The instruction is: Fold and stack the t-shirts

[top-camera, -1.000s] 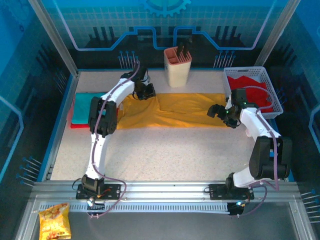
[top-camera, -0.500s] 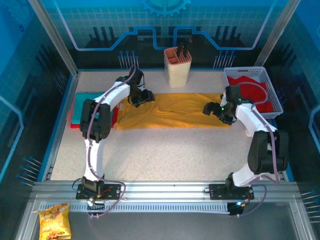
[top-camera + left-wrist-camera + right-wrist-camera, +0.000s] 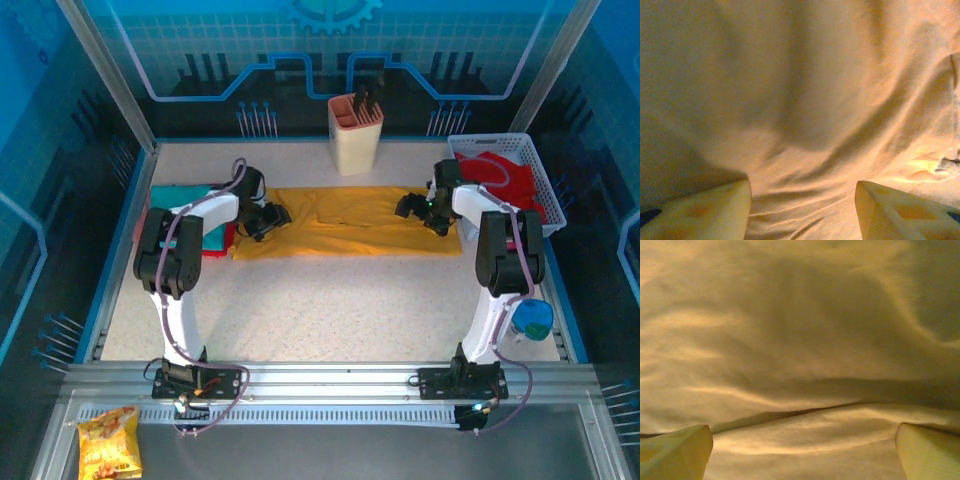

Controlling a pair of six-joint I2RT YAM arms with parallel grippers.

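Note:
A mustard-yellow t-shirt (image 3: pixel 350 215) lies folded into a long strip across the back of the table. My left gripper (image 3: pixel 272 216) hovers over its left end, open, its pale fingers (image 3: pixel 715 210) spread wide above wrinkled yellow cloth (image 3: pixel 805 125) with nothing pinched between them. My right gripper (image 3: pixel 410 206) hangs over the strip's right end, also open; a fold edge of the cloth (image 3: pixel 805 425) runs between its fingertips (image 3: pixel 680 452). A teal t-shirt (image 3: pixel 178 197) lies on a red one (image 3: pixel 215 240) at the far left. Another red t-shirt (image 3: pixel 500 172) sits in a basket.
A white mesh basket (image 3: pixel 545 190) stands at the back right. A beige utensil holder (image 3: pixel 355 135) stands at the back centre. A blue-capped bottle (image 3: pixel 530 322) sits by the right arm. A snack bag (image 3: pixel 110 445) lies below the rail at front left.
My left gripper has opened and let go of the yellow shirt, sliding left to its end. My right gripper moved back and left over the shirt's right end. The strip lies flatter.

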